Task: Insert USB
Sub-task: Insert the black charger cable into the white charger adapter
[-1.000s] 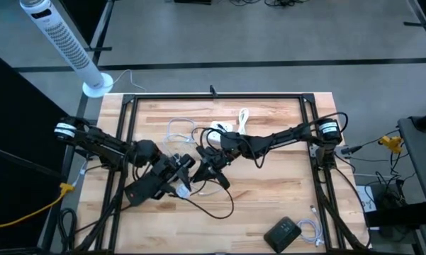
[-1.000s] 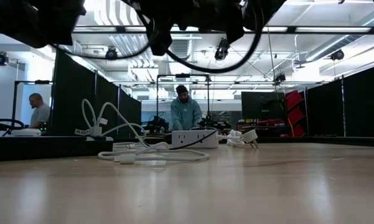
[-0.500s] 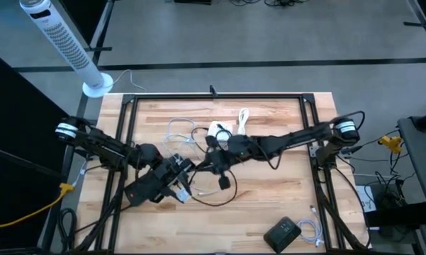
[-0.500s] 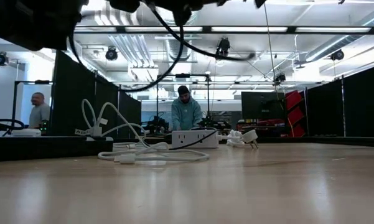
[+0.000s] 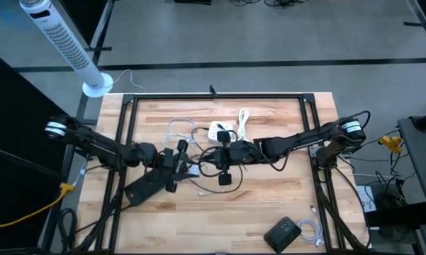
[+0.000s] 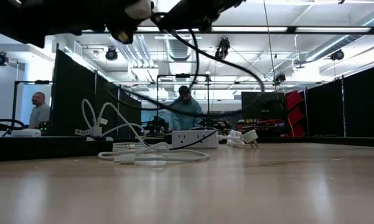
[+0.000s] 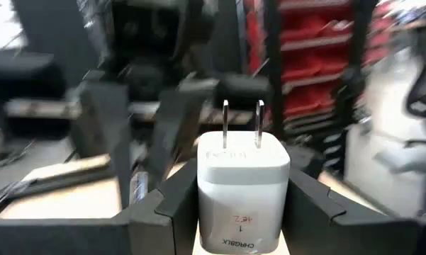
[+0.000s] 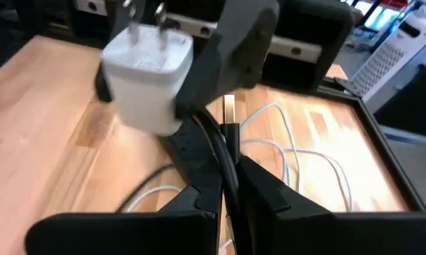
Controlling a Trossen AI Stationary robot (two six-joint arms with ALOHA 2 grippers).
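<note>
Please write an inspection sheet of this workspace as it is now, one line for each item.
Surface: wooden table inside a black frame, mostly bare at the front.
Job's things: white wall charger, prongs pointing up; black USB cable, metal plug not yet in the charger.
Clutter: white power strip; loose white plug; small black box near the front right corner.
Grippers: left tool shut on the charger; right tool shut on the cable; they meet above the table's middle.
Cables: white cords coiled on the table; yellow cable on the floor.
Surroundings: tower fan; two people in the room behind.
</note>
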